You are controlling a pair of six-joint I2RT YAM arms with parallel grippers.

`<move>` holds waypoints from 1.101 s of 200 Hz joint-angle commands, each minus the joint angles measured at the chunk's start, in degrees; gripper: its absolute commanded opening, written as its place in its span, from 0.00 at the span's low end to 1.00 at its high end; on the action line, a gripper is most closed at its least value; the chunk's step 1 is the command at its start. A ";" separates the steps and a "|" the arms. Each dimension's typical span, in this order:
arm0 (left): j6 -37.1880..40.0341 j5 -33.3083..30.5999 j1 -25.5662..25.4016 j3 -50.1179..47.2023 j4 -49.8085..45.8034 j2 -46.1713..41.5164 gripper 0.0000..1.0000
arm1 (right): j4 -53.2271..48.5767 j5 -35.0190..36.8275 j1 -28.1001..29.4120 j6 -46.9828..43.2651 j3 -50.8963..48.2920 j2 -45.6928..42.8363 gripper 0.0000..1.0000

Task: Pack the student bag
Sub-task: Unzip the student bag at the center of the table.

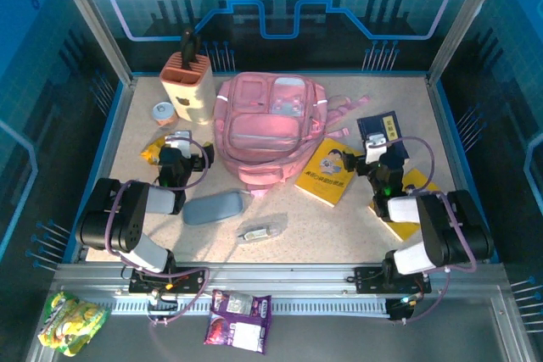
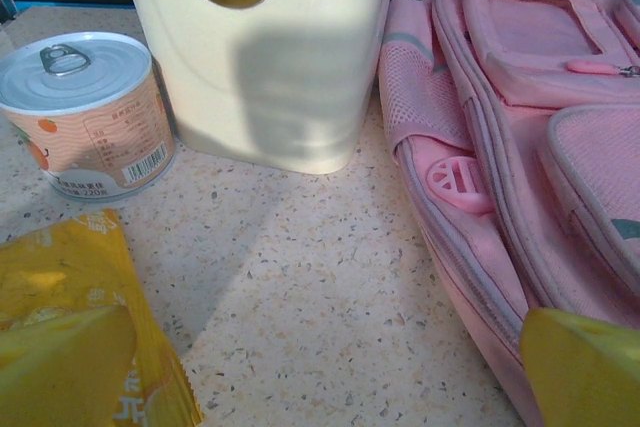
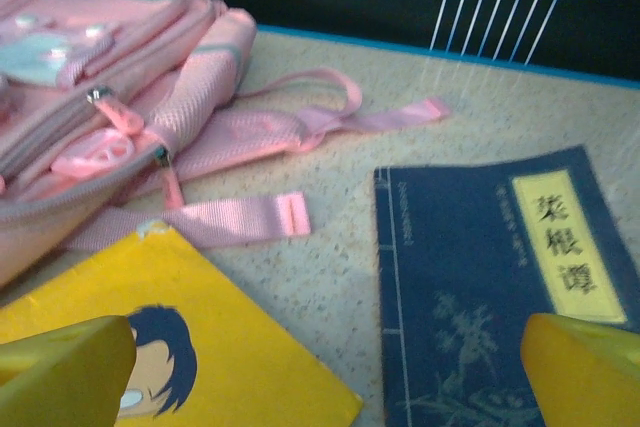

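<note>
Both my claws stand wide open with nothing in them. The left gripper (image 2: 320, 372) shows its yellow fingertips spread at the bottom corners of its wrist view, and the right gripper (image 3: 325, 372) shows the same.

The student bag (image 1: 267, 129) lies flat on the table with its pockets up, between my two arms. Its long axis runs away from my bases, with the pale printed panel at the far end and the straps trailing off the bag's right side.

From my left claw the bag lies to the right, just beside it — its mesh flank and a side zip line run along the right of that wrist view. A can (image 2: 85, 112) and a cream holder (image 2: 265, 52) stand left of the bag, and a yellow packet (image 2: 75, 332) lies under my left finger.

My right claw is farther from the bag. A yellow book (image 3: 180, 347) lies between the two, touching the bag's near right corner, and a dark blue book (image 3: 490, 287) lies to the bag's right, beyond the straps. A grey-blue pencil case (image 1: 212, 207) rests near the bag's near left corner.

So the left arm is the nearer one — I judge it better placed for the zips, which look shut, while the right could fetch a book.
</note>
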 commanded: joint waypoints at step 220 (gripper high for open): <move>-34.82 10.68 0.15 12.75 -58.50 -40.37 0.99 | -68.48 -11.59 -6.15 27.87 24.99 -15.21 1.00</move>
